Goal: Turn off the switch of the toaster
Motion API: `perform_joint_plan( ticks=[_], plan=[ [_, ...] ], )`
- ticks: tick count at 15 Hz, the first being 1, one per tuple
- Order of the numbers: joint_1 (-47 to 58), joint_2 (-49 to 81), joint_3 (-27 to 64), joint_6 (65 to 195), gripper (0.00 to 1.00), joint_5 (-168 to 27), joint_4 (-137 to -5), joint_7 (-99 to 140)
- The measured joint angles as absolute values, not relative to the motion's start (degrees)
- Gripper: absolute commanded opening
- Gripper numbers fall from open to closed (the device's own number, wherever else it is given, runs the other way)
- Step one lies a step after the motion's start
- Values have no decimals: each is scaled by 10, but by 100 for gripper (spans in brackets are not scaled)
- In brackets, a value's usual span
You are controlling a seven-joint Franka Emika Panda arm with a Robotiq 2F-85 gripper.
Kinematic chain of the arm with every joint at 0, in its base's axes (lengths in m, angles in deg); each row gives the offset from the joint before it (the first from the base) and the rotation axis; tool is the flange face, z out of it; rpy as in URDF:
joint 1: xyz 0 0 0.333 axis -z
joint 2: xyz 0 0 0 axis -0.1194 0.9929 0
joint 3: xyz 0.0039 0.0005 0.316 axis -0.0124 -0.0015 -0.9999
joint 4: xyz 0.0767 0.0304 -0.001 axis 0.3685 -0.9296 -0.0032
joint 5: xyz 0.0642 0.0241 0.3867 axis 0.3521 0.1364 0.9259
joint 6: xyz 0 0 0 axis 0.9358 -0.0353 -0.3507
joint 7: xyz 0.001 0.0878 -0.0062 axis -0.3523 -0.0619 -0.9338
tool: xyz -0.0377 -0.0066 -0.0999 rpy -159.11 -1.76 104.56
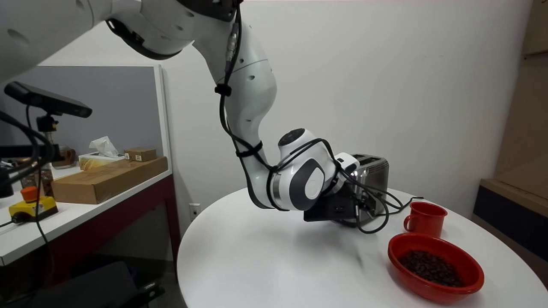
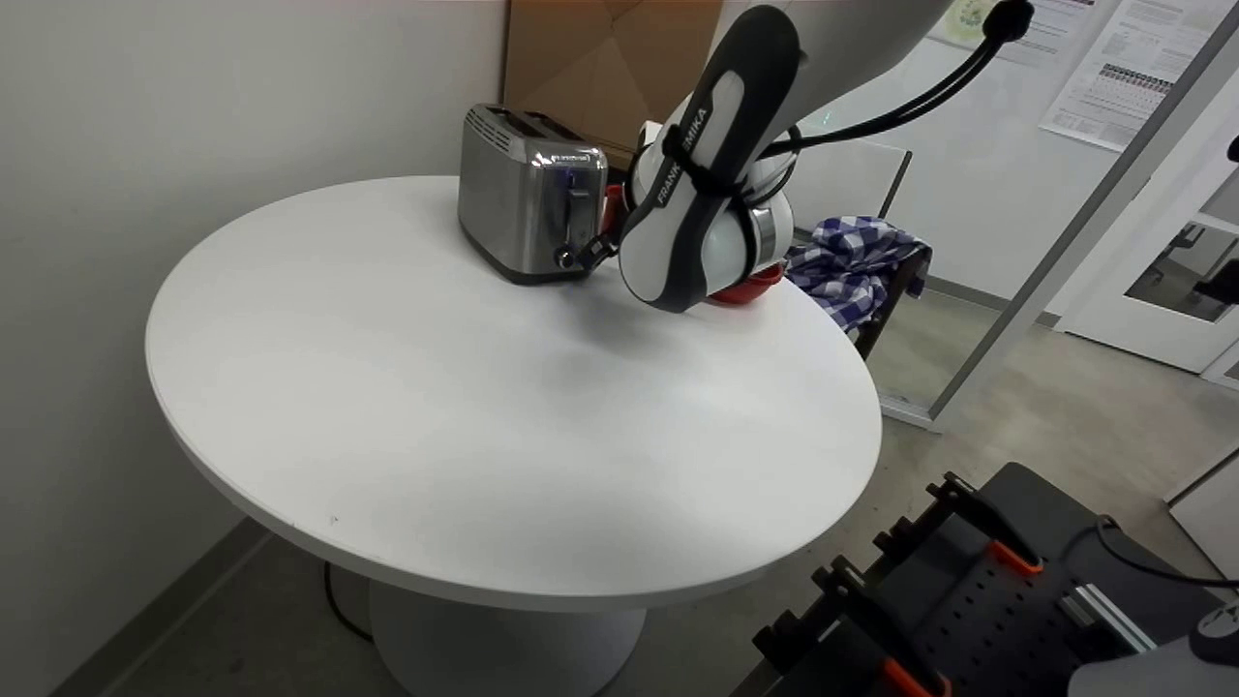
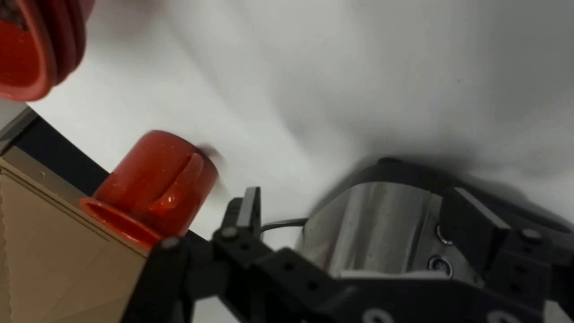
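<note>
The shiny silver toaster [image 1: 376, 173] with a dark base stands at the back of the white table. In an exterior view the toaster [image 2: 498, 208] shows its front end with a lever [image 2: 578, 198] and a knob [image 2: 564, 257] low down. My gripper [image 3: 361, 211] is open and empty in the wrist view, its fingers spread wide before the toaster [image 3: 376, 220]. One finger overlaps the panel with round buttons [image 3: 439, 265] and partly hides one. The other finger is past the toaster's side. Whether a finger touches the toaster, I cannot tell. The arm hides part of the toaster in an exterior view.
A red mug [image 1: 428, 220] stands beside the toaster, and also shows in the wrist view [image 3: 154, 179]. A red bowl [image 1: 436, 269] with dark beans is nearer the table's edge. A cord [image 3: 282, 223] runs from the toaster. A wall [image 1: 385, 85] is close behind the table [image 1: 274, 261].
</note>
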State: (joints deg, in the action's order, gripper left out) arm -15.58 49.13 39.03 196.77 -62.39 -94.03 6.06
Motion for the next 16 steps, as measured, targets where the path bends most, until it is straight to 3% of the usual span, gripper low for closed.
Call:
perform_joint_plan(
  ticks=[5,11,16],
  plan=[
    [-134,441,359,1821,100,-654,-944,61],
    [-75,288,311,1620,100,-720,-1007,64],
    [6,173,259,1612,100,-725,-1141,80]
  ],
)
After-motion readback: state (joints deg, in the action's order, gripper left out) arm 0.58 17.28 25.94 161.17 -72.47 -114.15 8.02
